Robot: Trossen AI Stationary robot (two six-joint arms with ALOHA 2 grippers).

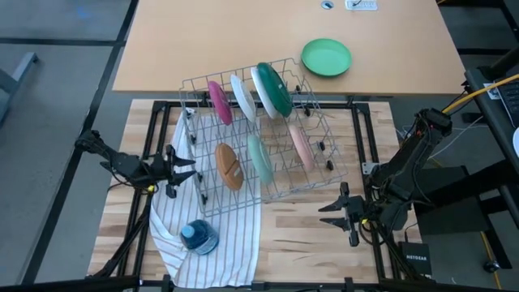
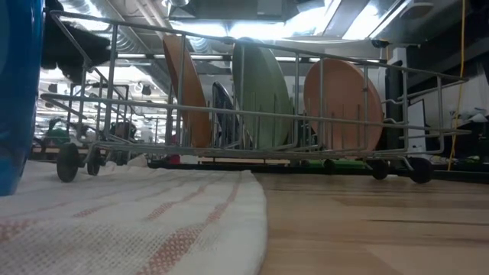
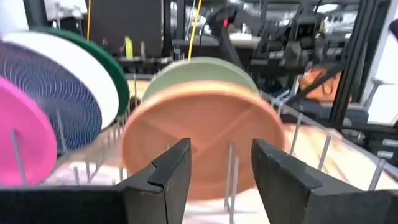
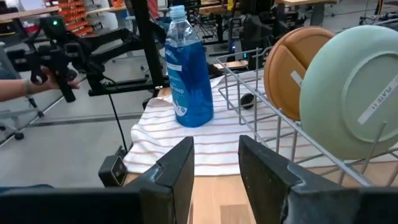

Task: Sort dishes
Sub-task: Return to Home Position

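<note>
**Striped cloth up front, seven plates racked, both grippers empty**

Striped cloth (image 2: 130, 221) fills the low view's foreground, and the wire dish rack (image 2: 412, 70) stands partly on it. At the table's left, the left gripper (image 1: 191, 170) hovers just beside the rack, fingers parted, holding nothing. A blue bottle (image 1: 199, 237) stands on the cloth. The rack's back row holds the magenta plate (image 1: 219, 102), speckled blue plate (image 3: 56, 93), white plate (image 1: 272, 89) and dark green plate. The front row holds the brown plate (image 1: 229, 166), mint plate (image 1: 260, 158) and pale pink plate (image 1: 301, 146). All lean on edge between wires. They look rigid, smooth and light, so any regrasp is best taken on the free upper rim. Right of the rack, the right gripper (image 1: 323, 213) waits, equally open and empty.
</note>
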